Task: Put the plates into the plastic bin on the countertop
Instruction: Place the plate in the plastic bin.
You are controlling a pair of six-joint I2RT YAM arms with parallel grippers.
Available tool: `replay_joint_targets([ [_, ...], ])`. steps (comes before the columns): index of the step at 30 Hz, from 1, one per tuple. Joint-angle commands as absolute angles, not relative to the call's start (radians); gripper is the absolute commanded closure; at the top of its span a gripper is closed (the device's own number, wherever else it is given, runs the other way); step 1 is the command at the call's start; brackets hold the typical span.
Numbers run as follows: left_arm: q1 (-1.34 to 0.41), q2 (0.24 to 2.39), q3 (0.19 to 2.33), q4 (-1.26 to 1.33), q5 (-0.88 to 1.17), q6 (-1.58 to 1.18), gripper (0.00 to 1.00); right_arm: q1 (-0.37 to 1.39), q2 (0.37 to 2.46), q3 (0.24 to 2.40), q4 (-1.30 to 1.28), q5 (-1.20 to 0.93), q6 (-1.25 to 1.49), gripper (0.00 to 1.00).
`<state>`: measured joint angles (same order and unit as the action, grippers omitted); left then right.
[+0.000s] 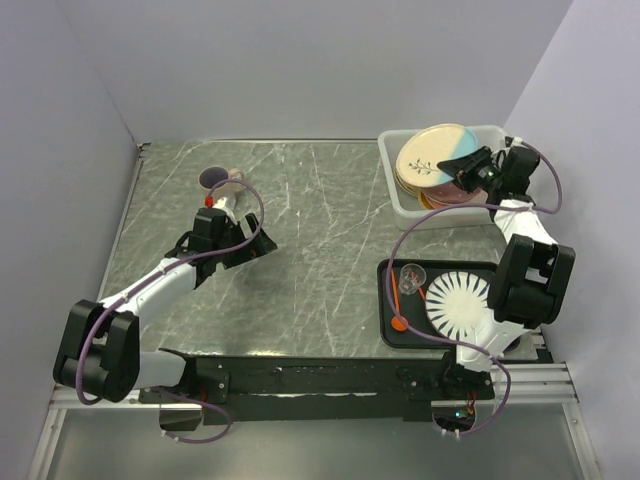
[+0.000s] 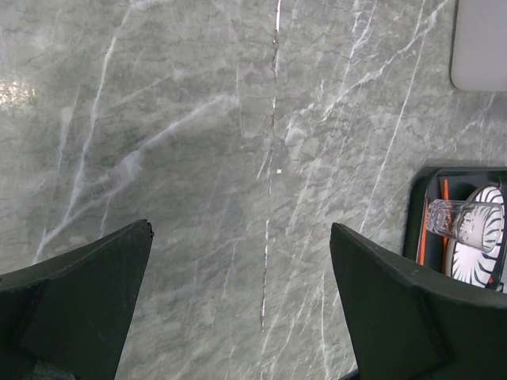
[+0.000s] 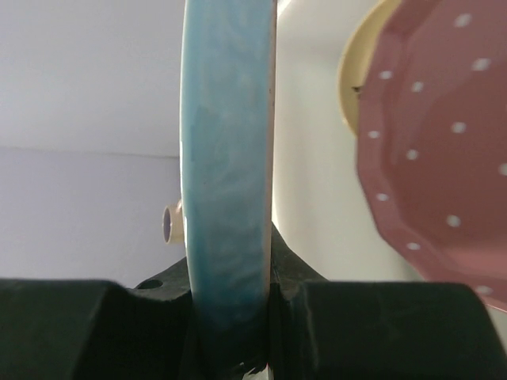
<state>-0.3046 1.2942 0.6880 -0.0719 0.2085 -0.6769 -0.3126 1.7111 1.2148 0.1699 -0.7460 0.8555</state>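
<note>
right wrist | R jaws grip glossy blue-rimmed plate (image 3: 228, 198) | L jaws wide; veined countertop (image 2: 238, 158)

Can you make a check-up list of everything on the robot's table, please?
Surface: grey-green countertop with white veins and scratches.
Job's things: floral plate at the top of the pile in the bin; dotted plate lower in the pile.
Clutter: cup at the far left; black tray holding a striped plate and a glass.
Claws: left claw open and holding nothing, over the countertop; right claw shut on the floral plate's blue rim.
Cables: purple cables loop along both arms.
Surroundings: plain grey walls on three sides.
</note>
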Motion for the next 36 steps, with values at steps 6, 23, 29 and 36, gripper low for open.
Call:
replay_joint_targets([
  [6,-0.305,1.299,0.701,-0.04,0.229,-0.686,0.01,-0.368,1.66,1.219,0.269,-0.689,0.836,1.0],
  [23,-0.305,1.308,0.7,-0.046,0.23,-0.681,0.01,-0.396,1.773,1.235,0.238,-0.661,0.819,0.98],
  [29,-0.305,1.318,0.701,-0.046,0.23,-0.68,0.01,-0.4,1.786,1.239,0.186,-0.594,0.788,0.94],
  [36,-0.305,1.321,0.713,-0.055,0.23,-0.673,0.0,-0.407,1.804,1.239,0.14,-0.572,0.778,0.89],
])
